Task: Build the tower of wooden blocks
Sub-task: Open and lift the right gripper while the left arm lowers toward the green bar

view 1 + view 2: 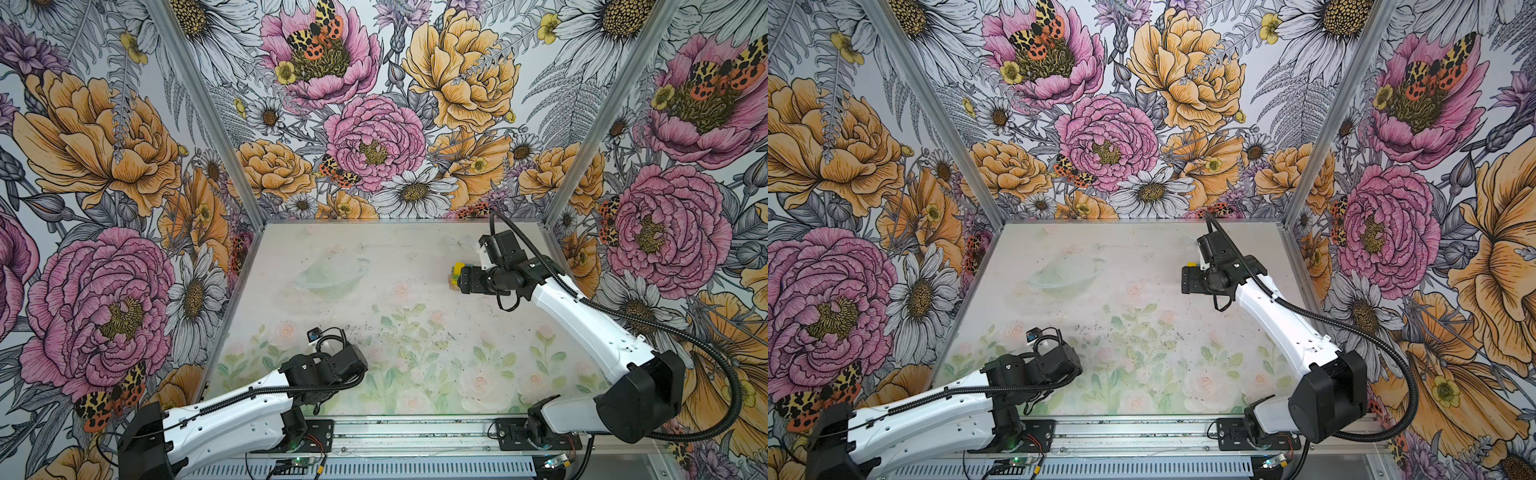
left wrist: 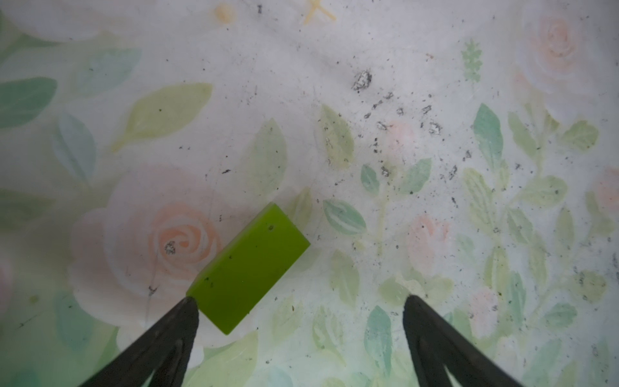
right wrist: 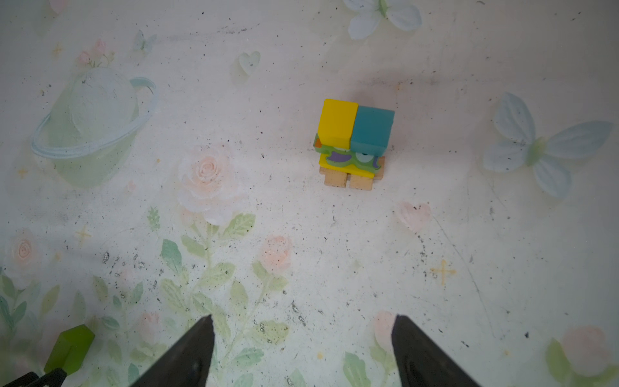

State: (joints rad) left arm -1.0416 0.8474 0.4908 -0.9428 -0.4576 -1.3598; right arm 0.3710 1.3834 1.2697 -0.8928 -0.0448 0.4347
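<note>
The tower point(image 3: 354, 144) stands on the printed mat: tan bars at the base, a yellow block and a green owl-printed block above them, a yellow block and a teal block side by side on top. In a top view only its yellow top point(image 1: 456, 271) peeks out beside my right wrist. My right gripper point(image 3: 303, 321) hangs open and empty, well short of the tower. A lime-green block point(image 2: 249, 268) lies flat on the mat, one corner against a fingertip point(image 2: 191, 308) of my open left gripper point(image 2: 299, 303). The right wrist view also shows this lime-green block point(image 3: 70, 346).
Flower-printed walls close in the table at the left, back and right, with metal posts point(image 1: 582, 166) at the corners. A metal rail point(image 1: 415, 432) holding both arm bases runs along the front edge. The mat point(image 1: 415, 332) is speckled with dark crumbs.
</note>
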